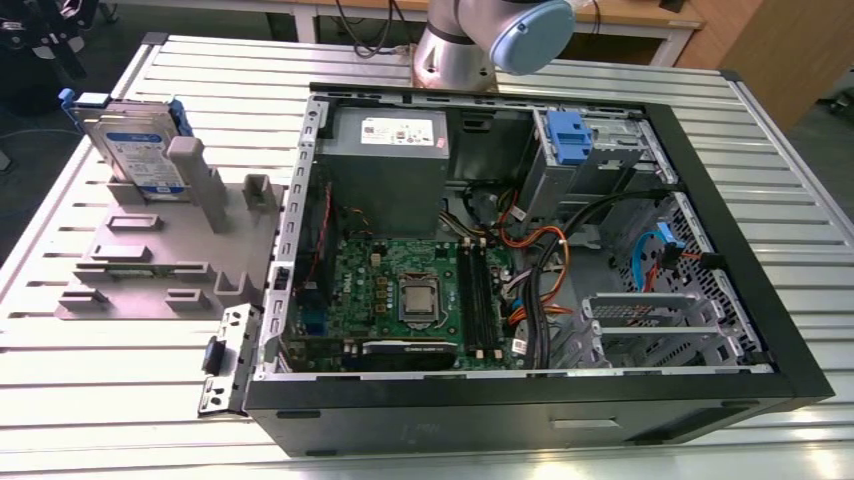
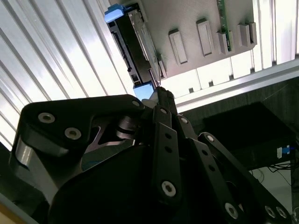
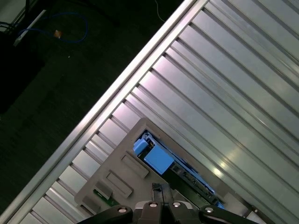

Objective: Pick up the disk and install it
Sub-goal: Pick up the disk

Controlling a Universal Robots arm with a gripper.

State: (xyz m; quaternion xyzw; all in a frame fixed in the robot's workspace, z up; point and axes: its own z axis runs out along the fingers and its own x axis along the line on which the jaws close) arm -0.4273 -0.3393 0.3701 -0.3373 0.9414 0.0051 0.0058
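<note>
The disk (image 1: 134, 150) stands on edge in the grey holder (image 1: 147, 260) on the slatted table (image 1: 747, 150), at the exterior view's left, outside the open computer case (image 1: 534, 400). In both wrist views the gripper (image 2: 160, 93) hangs well above it, fingers pressed together on nothing. The disk's thin top edge runs below as a long strip, its blue-framed end nearest the tips.

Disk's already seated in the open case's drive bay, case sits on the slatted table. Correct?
Not quite. The disk is not in the drive bay. It stands on edge in the grey holder, outside the open case on the exterior view's left. The case does sit on the slatted table. The exterior view shows this.
</note>
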